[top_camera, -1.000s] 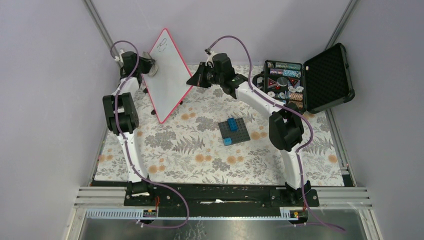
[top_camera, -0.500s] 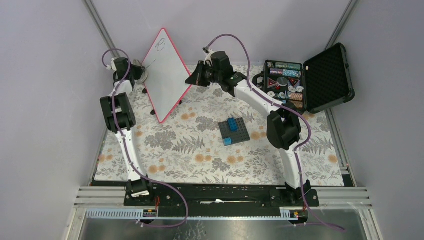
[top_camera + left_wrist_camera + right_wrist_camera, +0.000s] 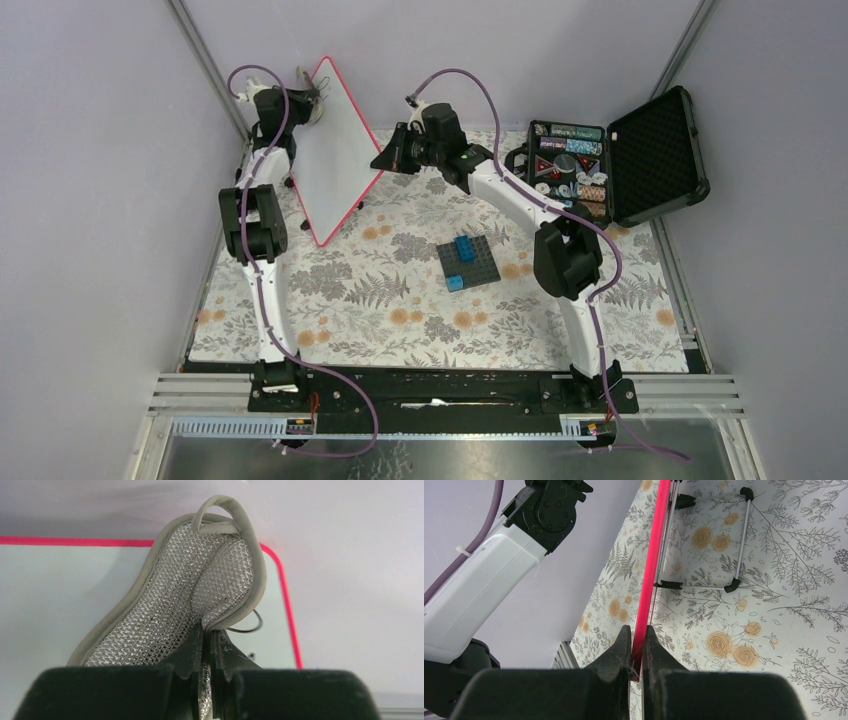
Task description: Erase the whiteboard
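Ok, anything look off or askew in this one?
The whiteboard sits askew, propped at a slant on its wire stand, its red frame pinched by the right gripper. Nothing looks spilled or damaged.

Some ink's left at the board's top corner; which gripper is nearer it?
Left. The left gripper, shut on the mesh pad, sits beside the ink; the right gripper clamps the whiteboard at its side edge, away from it.

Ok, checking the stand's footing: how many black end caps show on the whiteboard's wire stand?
4, right wrist view: two inner caps beside the whiteboard edge, two outer caps at the stand's far corners. More may be hidden.
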Controlling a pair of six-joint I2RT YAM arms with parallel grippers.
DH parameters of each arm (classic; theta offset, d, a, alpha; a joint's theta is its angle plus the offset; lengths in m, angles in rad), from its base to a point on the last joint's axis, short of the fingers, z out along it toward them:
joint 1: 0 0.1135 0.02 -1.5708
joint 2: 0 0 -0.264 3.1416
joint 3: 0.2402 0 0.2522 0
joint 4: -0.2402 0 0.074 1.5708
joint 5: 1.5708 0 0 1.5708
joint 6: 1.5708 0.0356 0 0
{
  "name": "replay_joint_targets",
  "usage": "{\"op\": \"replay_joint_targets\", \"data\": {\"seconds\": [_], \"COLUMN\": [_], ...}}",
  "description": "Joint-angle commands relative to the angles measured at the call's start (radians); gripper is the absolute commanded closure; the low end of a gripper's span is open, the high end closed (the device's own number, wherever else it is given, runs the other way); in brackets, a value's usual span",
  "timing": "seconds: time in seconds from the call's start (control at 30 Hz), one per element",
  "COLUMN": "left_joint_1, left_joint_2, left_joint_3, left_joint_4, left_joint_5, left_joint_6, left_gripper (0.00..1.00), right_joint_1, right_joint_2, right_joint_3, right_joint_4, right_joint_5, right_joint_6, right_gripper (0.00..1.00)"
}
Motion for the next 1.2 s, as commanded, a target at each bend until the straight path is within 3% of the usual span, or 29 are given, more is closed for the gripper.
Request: {"op": "replay_joint_targets", "data": {"seconds": [0.0, 0.17, 0.43, 0.6, 0.93, 1.17], "left_joint_1": [-0.036, 0.042, 0.141, 0.092, -0.111, -0.129], "left_joint_2": [-0.065, -0.025, 0.127, 0.062, -0.173, -0.183], "left_joint_3": [-0.063, -0.146, -0.104, -0.187, -0.297, -0.308], "left_joint_4": [0.124, 0.121, 0.089, 0.14, 0.274, 0.282], "left_joint_5": [0.077, 0.044, 0.095, 0.112, 0.106, 0.075], "left_joint_6": [-0.04, -0.068, -0.151, -0.149, -0.143, -0.154], "left_gripper": [1.0, 1.0, 1.0, 1.0, 1.0, 1.0], "right_joint_1": [0.092, 0.092, 0.094, 0.093, 0.096, 0.097], "right_joint_2": [0.015, 0.024, 0.037, 0.047, 0.034, 0.018], "right_joint_3": [0.022, 0.029, 0.043, 0.062, 0.053, 0.04], "right_joint_4": [0.057, 0.057, 0.054, 0.017, 0.015, 0.016], "right_joint_5": [-0.333, -0.335, -0.333, -0.33, -0.325, -0.322], "right_joint_6": [-0.043, -0.04, -0.045, -0.047, -0.051, -0.055], "right_gripper": [1.0, 1.0, 1.0, 1.0, 1.0, 1.0]}}
